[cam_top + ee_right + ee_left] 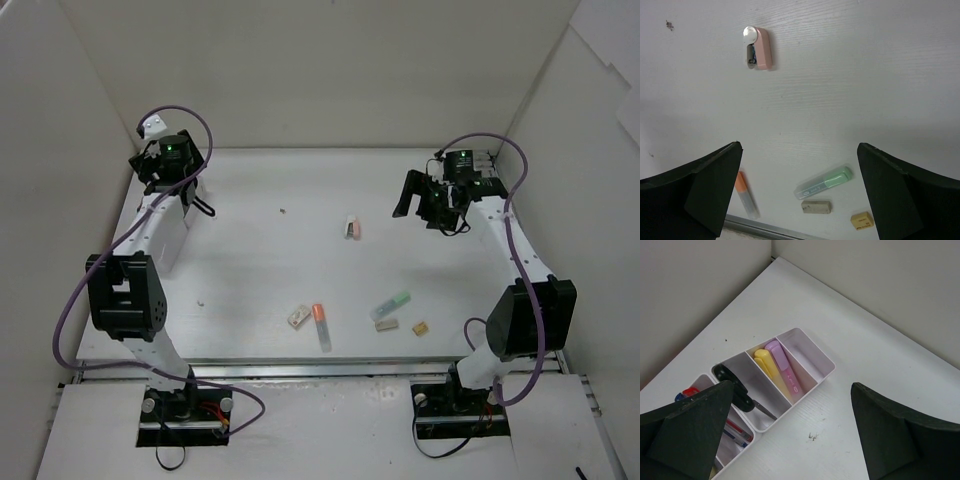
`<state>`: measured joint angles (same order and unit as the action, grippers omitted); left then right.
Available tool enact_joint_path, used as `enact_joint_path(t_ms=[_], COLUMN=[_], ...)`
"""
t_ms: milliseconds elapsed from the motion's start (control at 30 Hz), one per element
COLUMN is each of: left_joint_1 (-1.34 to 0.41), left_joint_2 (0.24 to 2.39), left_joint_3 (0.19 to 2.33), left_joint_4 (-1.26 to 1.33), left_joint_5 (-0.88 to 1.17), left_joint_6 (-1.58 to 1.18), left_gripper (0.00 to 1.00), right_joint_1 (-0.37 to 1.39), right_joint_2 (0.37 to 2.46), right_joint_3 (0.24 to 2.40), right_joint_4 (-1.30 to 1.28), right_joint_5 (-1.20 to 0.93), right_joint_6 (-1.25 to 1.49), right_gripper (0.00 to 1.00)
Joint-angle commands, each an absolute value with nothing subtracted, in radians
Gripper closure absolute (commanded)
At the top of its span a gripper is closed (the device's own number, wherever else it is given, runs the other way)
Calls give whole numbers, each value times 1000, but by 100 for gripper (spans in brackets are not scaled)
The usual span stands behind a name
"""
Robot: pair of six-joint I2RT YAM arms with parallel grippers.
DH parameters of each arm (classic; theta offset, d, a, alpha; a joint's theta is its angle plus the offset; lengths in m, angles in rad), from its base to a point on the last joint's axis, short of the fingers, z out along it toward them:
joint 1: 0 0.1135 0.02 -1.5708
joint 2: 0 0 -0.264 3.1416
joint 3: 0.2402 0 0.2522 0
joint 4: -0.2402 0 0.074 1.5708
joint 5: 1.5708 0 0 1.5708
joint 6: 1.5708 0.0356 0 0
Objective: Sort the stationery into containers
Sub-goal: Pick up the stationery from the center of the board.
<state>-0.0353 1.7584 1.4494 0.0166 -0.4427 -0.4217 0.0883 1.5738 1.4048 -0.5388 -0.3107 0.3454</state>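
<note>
The pink piece (760, 47) lies alone on the bench (250, 260), out in the middle and somewhat toward the far edge. Its long axis runs roughly from far edge to near edge, with the white round end farthest away. The right gripper (800, 145) hangs to the right of it, toward the far right corner. Its fingers are spread wide with nothing between them. From that gripper the piece sits to the left and a little toward the near edge. In the wrist view its length crosses the line between the two fingers, so I judge the jaws could close on its narrow sides with little turning.

Along the near edge lie the orange highlighter (321, 325), the green highlighter (390, 304) and three erasers (387, 325), all farther from either arm. The organiser (822, 362) stands in the far left corner, already holding highlighters, scissors and pens. Above it hovers the left gripper (792, 390), fully spread and empty, well apart from the pink piece. The right arm is the nearer one.
</note>
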Motion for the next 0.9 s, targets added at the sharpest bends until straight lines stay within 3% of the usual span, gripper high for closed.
enact_joint_path(t_ms=[0,467,867], left_joint_1=[-34,-147,-379], left_joint_2=[1669,1571,1468], left_joint_3=[1499,1453,1301], left_joint_4=[-29,-192,-288], left_joint_5=[-434,-324,-94], left_joint_6=[-436,-394,-345], left_gripper=[1,1,1], right_joint_1=[110,182,308], right_joint_2=[1526,1489,1572], right_joint_3=[1384,1272,1243], right_joint_4=[-505,-456,-408], right_joint_5=[-262,-224,-247], right_joint_6=[328,314,227], right_gripper=[2,2,2])
